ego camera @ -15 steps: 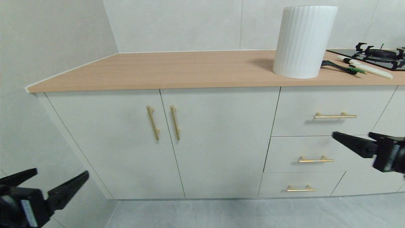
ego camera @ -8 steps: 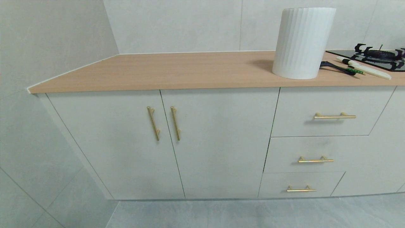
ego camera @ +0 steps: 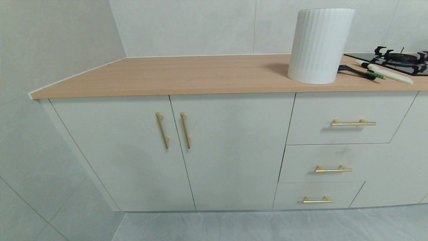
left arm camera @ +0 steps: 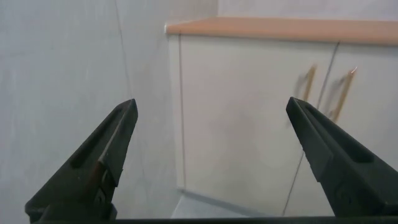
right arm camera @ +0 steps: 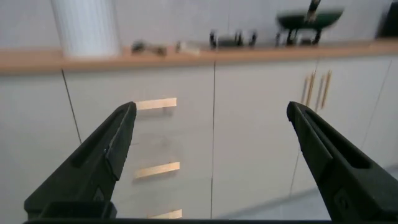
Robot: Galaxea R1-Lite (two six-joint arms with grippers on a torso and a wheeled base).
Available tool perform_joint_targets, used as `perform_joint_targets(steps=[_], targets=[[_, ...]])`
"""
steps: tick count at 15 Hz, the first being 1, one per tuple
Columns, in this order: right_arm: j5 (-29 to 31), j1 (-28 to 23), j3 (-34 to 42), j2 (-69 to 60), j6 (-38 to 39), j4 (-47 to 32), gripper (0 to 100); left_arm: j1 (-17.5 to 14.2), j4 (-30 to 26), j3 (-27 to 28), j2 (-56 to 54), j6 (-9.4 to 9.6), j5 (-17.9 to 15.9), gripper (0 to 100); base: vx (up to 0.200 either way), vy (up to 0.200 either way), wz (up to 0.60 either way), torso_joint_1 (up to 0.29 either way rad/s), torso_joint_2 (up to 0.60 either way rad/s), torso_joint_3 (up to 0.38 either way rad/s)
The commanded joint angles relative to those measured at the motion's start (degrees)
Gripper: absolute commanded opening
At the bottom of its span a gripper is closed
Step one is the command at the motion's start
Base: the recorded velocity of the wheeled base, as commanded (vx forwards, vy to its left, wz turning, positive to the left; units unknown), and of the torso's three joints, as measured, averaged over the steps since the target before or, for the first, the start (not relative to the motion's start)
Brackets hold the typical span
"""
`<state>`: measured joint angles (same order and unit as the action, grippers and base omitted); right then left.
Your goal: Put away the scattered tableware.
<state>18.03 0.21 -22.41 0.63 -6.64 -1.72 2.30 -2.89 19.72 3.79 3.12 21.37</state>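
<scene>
Head camera overlooks the cabinet; both wrist cameras face its front.

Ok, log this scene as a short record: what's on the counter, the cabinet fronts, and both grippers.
countertop: wooden, running into a wall corner
white ribbed container: upright, near the front edge
black tool: lying flat beside the container
white utensil: lying flat between the black tool and the hob
hob: at the counter's far right
cabinet doors: two, shut, gold handles
drawers: three stacked, all shut
left gripper: open, empty, facing the doors
right gripper: open, empty, facing the drawers
</scene>
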Motion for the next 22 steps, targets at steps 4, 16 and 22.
perform_joint_targets(steps=[4,16,22], targets=[[-0.8,0.0,19.2,-0.6,4.4,2.2,100,-2.1,7.2,-19.4,-3.8,-0.48,-1.2,100,0.000,0.000,0.00,0.000,0.00,0.000],[-16.6,0.0,22.3,-0.6,7.8,1.7,100,-2.1,2.8,-19.7,-3.8,-2.42,-21.8,100,0.000,0.000,0.00,0.000,0.00,0.000],[-16.5,0.0,22.3,-0.6,7.7,1.7,100,-2.1,2.8,-19.7,-3.8,-2.77,-21.6,100,0.000,0.000,0.00,0.000,0.00,0.000]])
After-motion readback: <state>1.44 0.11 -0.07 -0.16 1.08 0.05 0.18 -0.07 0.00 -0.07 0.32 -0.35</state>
